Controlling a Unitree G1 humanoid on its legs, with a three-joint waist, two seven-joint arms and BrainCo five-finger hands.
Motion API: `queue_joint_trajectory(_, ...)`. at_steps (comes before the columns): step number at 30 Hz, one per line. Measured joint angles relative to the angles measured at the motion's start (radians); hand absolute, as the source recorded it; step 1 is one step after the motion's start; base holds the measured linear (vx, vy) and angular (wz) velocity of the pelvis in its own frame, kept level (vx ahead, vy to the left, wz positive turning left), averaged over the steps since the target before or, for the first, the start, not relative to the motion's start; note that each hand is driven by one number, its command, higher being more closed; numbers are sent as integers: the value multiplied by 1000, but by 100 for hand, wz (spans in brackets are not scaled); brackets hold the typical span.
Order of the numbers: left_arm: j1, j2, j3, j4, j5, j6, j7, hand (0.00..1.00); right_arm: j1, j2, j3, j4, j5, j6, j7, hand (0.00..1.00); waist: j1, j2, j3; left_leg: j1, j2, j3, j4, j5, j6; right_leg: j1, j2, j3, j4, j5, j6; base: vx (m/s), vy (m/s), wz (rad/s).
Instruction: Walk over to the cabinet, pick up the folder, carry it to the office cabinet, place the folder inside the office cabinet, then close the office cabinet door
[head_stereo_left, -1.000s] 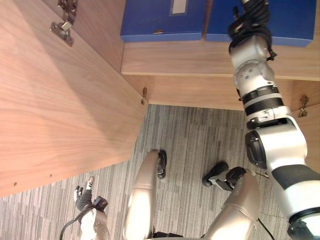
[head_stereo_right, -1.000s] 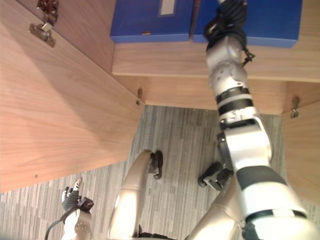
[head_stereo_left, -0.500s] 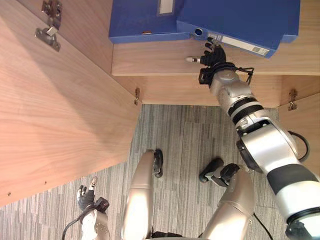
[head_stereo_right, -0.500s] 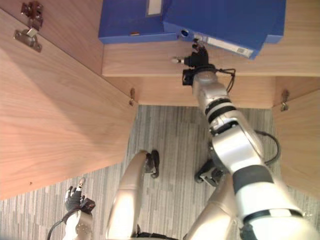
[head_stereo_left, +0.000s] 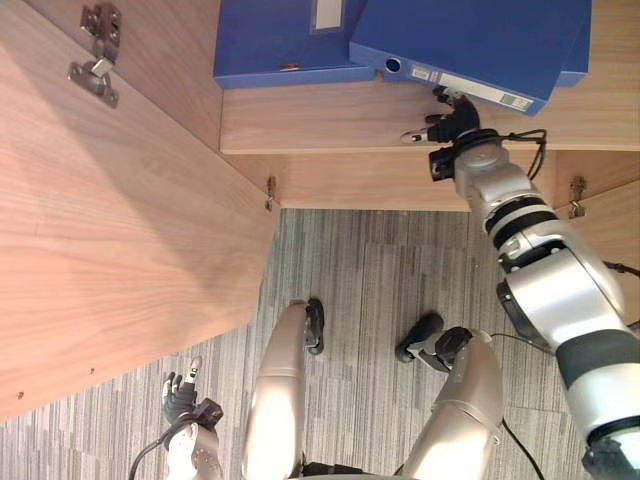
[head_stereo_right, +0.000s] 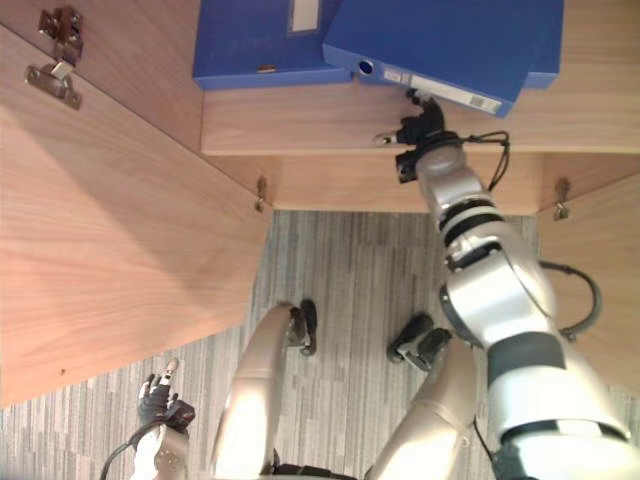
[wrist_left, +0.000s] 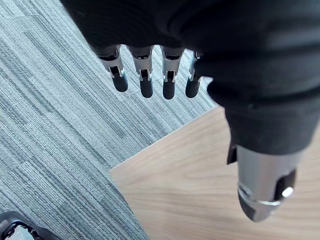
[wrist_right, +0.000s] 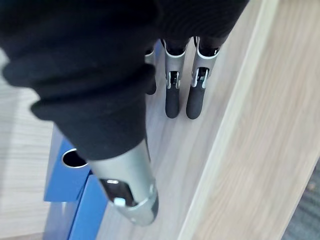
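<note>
A blue folder (head_stereo_left: 470, 45) lies askew on the cabinet shelf (head_stereo_left: 330, 120), its labelled spine turned toward me and one corner over a second blue folder (head_stereo_left: 285, 40). My right hand (head_stereo_left: 452, 125) sits at the shelf's front edge, just beneath that spine, open. In the right wrist view its fingers (wrist_right: 180, 95) stretch straight along the shelf board, with the folder's spine and ring hole (wrist_right: 70, 185) beside the thumb. My left hand (head_stereo_left: 182, 395) hangs low over the carpet, open, fingers (wrist_left: 145, 75) straight.
The cabinet's left door (head_stereo_left: 110, 220) stands wide open with a metal hinge (head_stereo_left: 95, 60) near its top. Part of the right door (head_stereo_left: 610, 240) shows at the far right. A third blue folder (head_stereo_left: 578, 50) lies under the askew one. Grey striped carpet (head_stereo_left: 370, 270) covers the floor.
My right arm, earlier reaching deep over the right-hand folder, has drawn back to the shelf's front edge. Another folder now lies askew on top of the right-hand folder. The camera has shifted slightly.
</note>
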Motion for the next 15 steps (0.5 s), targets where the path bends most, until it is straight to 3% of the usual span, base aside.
queue_joint_trajectory(6,8,1,-7,-2,1,0,-31,0,16,-182,-11,-276,-313,10,78,0,-21,-32,19,0,1,4,-4,2,2,3,6,0,-18,14,2,1,28,-2)
queue_joint_trajectory(10,30,6,-7,-28,5,0,-60,0,17,-265,-12,-422,-412,0,124,0,-28,-46,26,4,5,8,-5,2,3,3,8,0,-19,14,2,-4,4,-3)
queue_joint_trajectory(12,45,18,-7,-35,5,0,-78,0,21,-314,2,-528,-448,-26,182,0,-30,-49,28,7,9,10,-9,2,3,3,11,0,-22,11,7,-10,-2,-6)
queue_joint_trajectory(15,60,30,-6,-51,6,0,-93,0,22,-360,40,-621,-448,-50,238,0,-28,-57,32,13,12,14,-16,4,1,5,15,0,-26,11,7,-6,-5,-4)
